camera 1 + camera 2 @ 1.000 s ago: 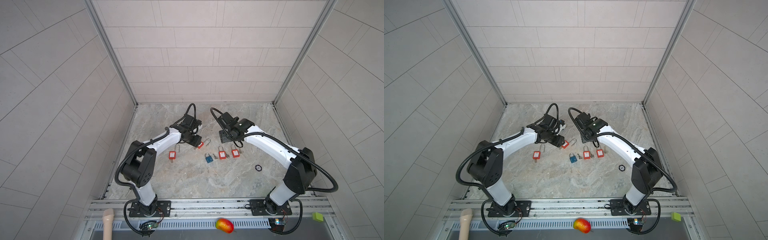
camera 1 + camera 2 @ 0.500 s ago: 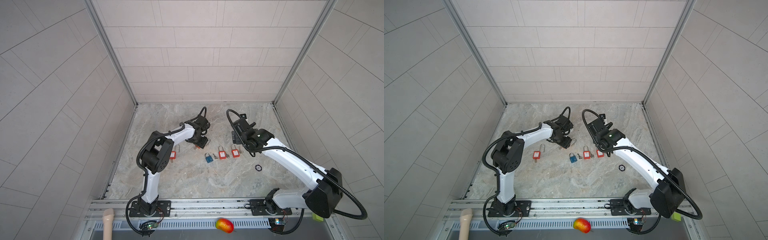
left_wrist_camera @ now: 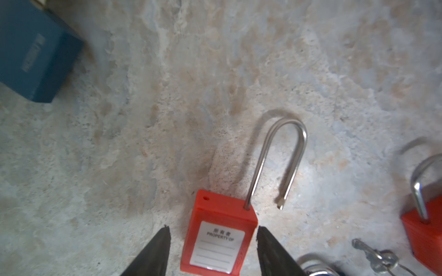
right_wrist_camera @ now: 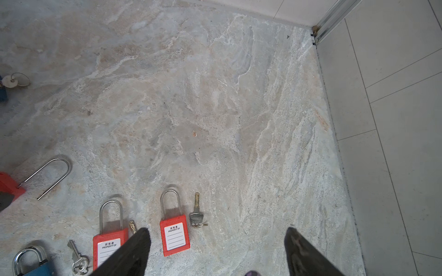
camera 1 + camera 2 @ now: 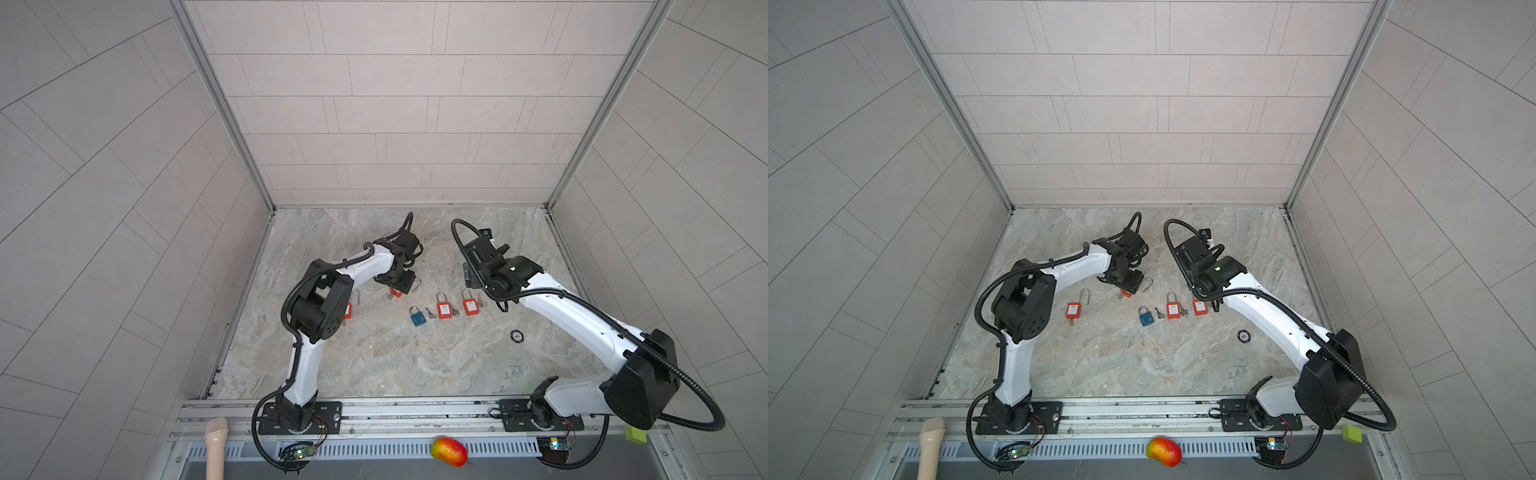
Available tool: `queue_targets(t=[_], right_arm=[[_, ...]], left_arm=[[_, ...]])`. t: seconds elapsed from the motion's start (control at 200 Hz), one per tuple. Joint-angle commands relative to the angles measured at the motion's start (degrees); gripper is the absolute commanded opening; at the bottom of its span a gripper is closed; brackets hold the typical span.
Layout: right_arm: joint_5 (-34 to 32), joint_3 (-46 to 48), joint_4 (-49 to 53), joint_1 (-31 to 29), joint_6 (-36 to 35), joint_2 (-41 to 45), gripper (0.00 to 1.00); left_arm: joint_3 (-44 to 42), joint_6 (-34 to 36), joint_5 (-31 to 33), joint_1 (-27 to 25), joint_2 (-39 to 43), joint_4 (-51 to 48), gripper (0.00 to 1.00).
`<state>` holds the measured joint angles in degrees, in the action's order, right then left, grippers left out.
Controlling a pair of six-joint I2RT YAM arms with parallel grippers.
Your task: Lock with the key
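Left wrist view: the left end effector (image 3: 213,230) is straddling the red plastic padlock (image 3: 221,212), steel shackle (image 3: 287,126) swung open, jaws released, gripping nothing.
— Closing off-centre is risking skidding it over the marble-patterned desk (image 3: 167,119) into the small silver key (image 3: 373,255) lying nearby.
And rightwards?
— The blue metal padlock (image 5: 417,318) and its row are crowding things; the right end effector (image 4: 218,230) is hovering spread and empty, bare desk stretching to the tiled wall (image 4: 394,119).
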<state>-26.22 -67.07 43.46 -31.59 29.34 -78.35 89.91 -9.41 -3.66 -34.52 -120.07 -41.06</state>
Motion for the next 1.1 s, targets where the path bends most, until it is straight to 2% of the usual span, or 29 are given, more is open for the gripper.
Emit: queue_targets(t=[0.0, 0.335, 0.58, 0.68, 0.861, 0.936, 1.006, 1.096], right_arm=[[0.61, -0.81, -0.10, 0.59, 1.64, -0.10, 0.88], [1.49, 0.49, -0.13, 1.02, 1.94, 0.44, 0.82], [3.95, 0.24, -0.42, 1.28, 2.03, -0.46, 0.82], [4.90, 0.01, -0.38, 1.31, 2.01, -0.74, 0.82], [7.50, -0.31, -0.30, 1.38, 2.17, -0.97, 0.83], [9.69, -0.69, -0.14, 1.45, 1.81, -1.65, 0.86], [13.72, -1.36, -0.19, 1.39, -0.12, -2.53, 0.99], [17.72, -2.45, 0.22, 1.21, -0.82, -3.95, 0.99]], left_arm=[[2.50, -3.82, 1.55, -0.24, -1.80, -2.35, 0.60], [1.93, -14.59, 2.76, 0.31, -1.40, -1.84, 0.54], [-7.87, -31.67, 2.95, 2.07, 4.64, 8.58, 0.54], [-10.37, -39.25, 3.30, 2.00, 5.73, 10.83, 0.53], [-17.25, -51.29, 5.09, 0.97, 10.22, 20.44, 0.54], [-18.56, -54.29, 5.11, 0.75, 11.37, 23.23, 0.57], [-19.17, -54.64, 5.23, 0.63, 12.57, 24.85, 0.57], [-19.82, -52.02, 6.86, 1.47, 16.08, 25.78, 0.58]])
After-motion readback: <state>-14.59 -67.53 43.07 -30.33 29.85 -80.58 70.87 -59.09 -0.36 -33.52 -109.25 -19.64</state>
